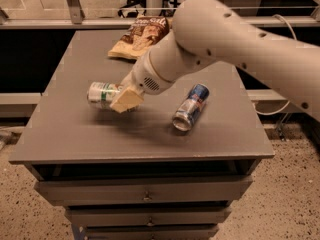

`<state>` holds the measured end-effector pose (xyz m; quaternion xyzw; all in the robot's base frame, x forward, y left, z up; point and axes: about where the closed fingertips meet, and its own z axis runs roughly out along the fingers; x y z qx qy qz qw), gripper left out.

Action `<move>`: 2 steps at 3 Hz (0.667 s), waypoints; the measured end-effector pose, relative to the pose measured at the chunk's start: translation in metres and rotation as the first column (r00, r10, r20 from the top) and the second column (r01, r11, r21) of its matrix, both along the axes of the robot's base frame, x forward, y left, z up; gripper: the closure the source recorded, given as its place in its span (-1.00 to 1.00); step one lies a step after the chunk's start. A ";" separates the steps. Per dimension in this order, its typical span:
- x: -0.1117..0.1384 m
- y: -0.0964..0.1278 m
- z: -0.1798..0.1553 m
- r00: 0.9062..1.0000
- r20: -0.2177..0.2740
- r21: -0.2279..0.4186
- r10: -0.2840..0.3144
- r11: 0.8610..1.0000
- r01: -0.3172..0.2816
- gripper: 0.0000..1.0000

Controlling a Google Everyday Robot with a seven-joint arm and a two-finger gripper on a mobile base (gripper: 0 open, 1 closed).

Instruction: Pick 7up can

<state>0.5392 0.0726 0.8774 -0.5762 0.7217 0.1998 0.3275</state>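
The 7up can [101, 94], white-silver with green markings, lies on its side at the left middle of the grey table [70, 139], raised a little above the top with a shadow beneath it. My gripper [122, 98] reaches down from the upper right. Its beige fingers [127, 100] are closed on the can's right end and hide that end. The large white arm crosses the right half of the view.
A blue-and-silver can [190, 107] lies on its side right of the gripper. A brown snack bag [140, 36] lies at the table's far edge. Drawers [145, 189] sit under the tabletop. A rail runs behind the table.
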 end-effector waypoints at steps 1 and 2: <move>0.011 -0.009 0.044 0.998 0.049 0.060 0.033 0.998 -0.036 1.00; 0.014 -0.009 0.059 0.997 0.071 0.075 0.038 0.996 -0.044 1.00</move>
